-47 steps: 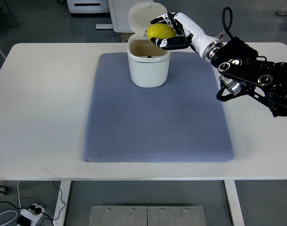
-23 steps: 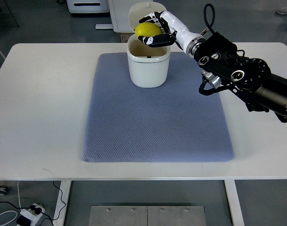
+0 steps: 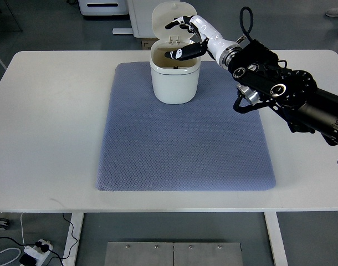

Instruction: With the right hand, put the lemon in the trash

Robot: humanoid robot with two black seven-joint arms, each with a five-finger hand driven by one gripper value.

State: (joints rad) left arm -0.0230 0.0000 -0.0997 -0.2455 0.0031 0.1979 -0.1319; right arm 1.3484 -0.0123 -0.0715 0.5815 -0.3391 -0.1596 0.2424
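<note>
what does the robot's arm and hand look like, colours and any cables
Only the right arm shows. Its hand is white with black fingertips and black joints, on a slim white forearm ending in a silver wrist ring. Behind that the arm is bulky black with round silver joint caps and a metal bracket. A black cable loops up near the wrist.

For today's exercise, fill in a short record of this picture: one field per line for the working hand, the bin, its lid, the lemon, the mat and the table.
right hand: over the bin's opening, fingers spread, holding nothing
bin: white, upright, at the far end of the mat
lid: open, tipped back behind the bin
lemon: not visible
mat: blue-grey, flat on the table, bearing only the bin
table: white
left hand: not in view
</note>
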